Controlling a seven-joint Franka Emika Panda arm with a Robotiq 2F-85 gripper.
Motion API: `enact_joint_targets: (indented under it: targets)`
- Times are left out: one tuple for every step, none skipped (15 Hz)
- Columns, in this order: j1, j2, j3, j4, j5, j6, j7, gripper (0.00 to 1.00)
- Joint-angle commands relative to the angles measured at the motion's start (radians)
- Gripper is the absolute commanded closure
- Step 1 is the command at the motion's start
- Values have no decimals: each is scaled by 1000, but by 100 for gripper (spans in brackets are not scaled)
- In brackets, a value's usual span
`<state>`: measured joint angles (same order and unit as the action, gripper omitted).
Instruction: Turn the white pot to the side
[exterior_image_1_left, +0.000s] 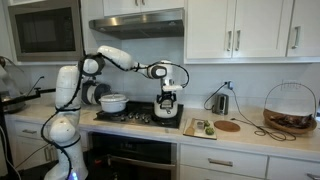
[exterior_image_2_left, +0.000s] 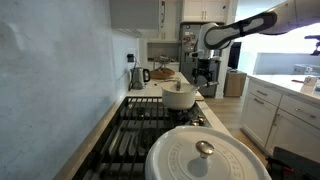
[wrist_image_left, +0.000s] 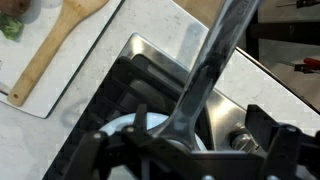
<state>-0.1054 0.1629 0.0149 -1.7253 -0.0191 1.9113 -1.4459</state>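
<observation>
The white pot (exterior_image_2_left: 180, 95) sits on a far burner of the stove (exterior_image_2_left: 140, 125), its long handle (exterior_image_2_left: 192, 82) angled up and toward the front. In the wrist view its pale body (wrist_image_left: 140, 130) shows at the bottom and the grey handle (wrist_image_left: 215, 60) runs diagonally up through the picture. My gripper (exterior_image_1_left: 168, 100) hangs just above the pot, at the stove's right side. In the wrist view the gripper (wrist_image_left: 185, 150) is open, its dark fingers either side of the handle's base without touching it. In that exterior view the gripper hides only part of the pot.
A large white lidded pot (exterior_image_2_left: 205, 155) stands on the near burner, also seen in an exterior view as the lidded pot (exterior_image_1_left: 113, 102). A cutting board with a wooden spoon (wrist_image_left: 50, 50) lies beside the stove. A kettle (exterior_image_1_left: 220, 102) and a wire basket (exterior_image_1_left: 290, 105) stand farther along the counter.
</observation>
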Motion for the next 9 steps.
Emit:
enact_joint_targets:
  targets:
    - [17, -51, -9, -65, -11, 34, 23, 0]
    - [19, -52, -9, -70, -12, 38, 25, 0]
    - [20, -53, -9, -75, -13, 40, 24, 0]
    - [22, -52, -9, -78, -14, 42, 25, 0]
    - [24, -50, -9, -79, -13, 42, 26, 0]
    - [25, -49, -9, -79, -11, 42, 25, 0]
    - [26, -47, -9, -81, -12, 46, 25, 0]
    - [27, -45, -9, -81, -11, 46, 25, 16]
    - [28, -44, -9, -82, -10, 49, 26, 28]
